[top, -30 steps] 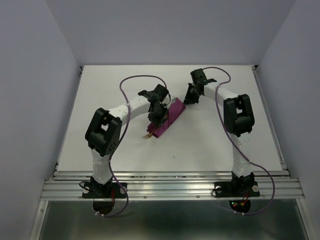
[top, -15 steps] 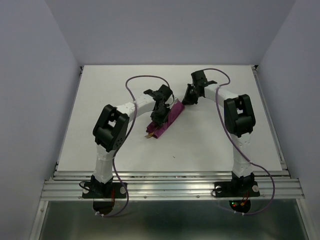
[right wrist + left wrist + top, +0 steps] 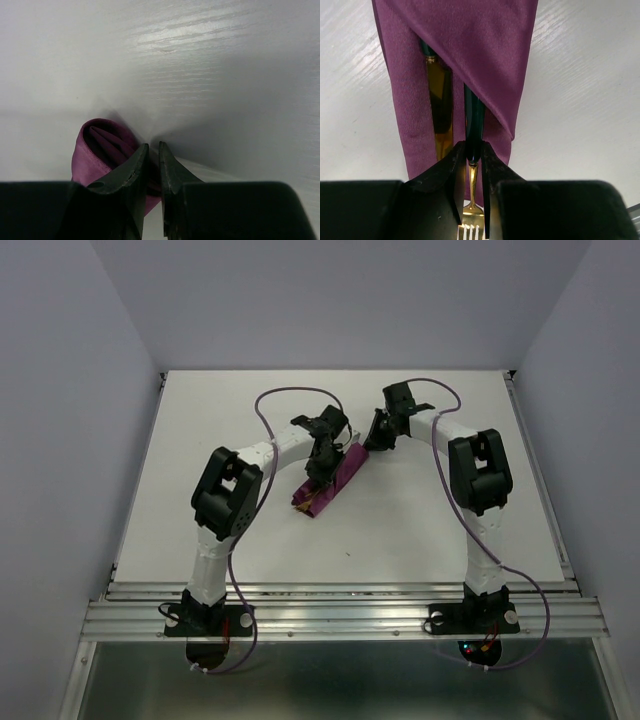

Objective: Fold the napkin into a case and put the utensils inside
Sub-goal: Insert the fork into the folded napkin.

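- We judged the folding done: the napkin lay as the case [image 3: 490, 55], a narrow layered strip set diagonally near the middle of the table [image 3: 580, 100], and the step in hand was loading the utensils.
- The knife [image 3: 440, 95] was already inside, its gold blade showing under the diagonal flap on the left of the wrist view.
- The left gripper [image 3: 472, 150] was clamped on the fork [image 3: 473, 120], its jaws pinching the lower end of the black handle where it met the gold neck. The tines sat close to the camera, and the upper part of the handle was tucked beneath the flap.
- The fork lay just beside the knife, roughly parallel to it, with purple cloth showing between them.
- The right gripper [image 3: 153, 147] sat at the far end of the case with its jaws drawn almost together, touching the rolled end. We could not tell whether it pinched a layer or only pressed on it.
- In our view, the next move called for sliding the fork deeper along the strip, keeping it straight so the flap did not bunch, then letting go.
- The far end needed holding steady meanwhile, or the case could slide away.
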You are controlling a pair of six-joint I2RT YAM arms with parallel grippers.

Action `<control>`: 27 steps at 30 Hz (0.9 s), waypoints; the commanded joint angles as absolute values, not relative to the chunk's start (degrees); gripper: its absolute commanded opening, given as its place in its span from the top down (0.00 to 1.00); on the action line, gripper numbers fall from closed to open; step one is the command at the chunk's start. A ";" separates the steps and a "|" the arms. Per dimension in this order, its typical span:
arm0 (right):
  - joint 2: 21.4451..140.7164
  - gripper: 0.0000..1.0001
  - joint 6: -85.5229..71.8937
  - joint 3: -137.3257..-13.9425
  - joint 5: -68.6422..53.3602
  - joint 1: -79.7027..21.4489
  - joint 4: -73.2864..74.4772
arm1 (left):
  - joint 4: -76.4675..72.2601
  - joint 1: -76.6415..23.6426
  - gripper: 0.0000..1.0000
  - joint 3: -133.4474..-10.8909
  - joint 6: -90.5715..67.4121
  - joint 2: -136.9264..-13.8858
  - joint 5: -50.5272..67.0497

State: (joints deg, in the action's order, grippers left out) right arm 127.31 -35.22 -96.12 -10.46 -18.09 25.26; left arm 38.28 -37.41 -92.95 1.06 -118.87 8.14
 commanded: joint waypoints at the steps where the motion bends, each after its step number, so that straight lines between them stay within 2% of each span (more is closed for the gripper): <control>1: 126.12 0.80 -34.98 -93.69 -10.11 -18.98 27.07 | 37.88 -37.70 1.00 -96.41 1.93 -119.70 9.84; 21: 124.98 0.80 -35.16 -91.50 -10.11 -19.51 26.54 | 36.47 -37.71 1.00 -104.76 0.44 -125.94 8.79; 24: 124.80 0.80 -35.16 -91.23 -10.19 -19.51 26.46 | 37.09 -37.62 0.88 -104.59 0.35 -125.77 8.35; 27: 124.63 0.80 -35.16 -91.23 -10.02 -19.51 26.37 | 36.91 -37.71 0.67 -103.28 0.35 -123.85 7.48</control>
State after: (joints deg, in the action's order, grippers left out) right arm 125.51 -35.62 -93.12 -10.55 -18.61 23.55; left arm 37.50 -37.43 -101.91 0.62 -125.84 9.06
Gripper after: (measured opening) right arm 0.201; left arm 0.254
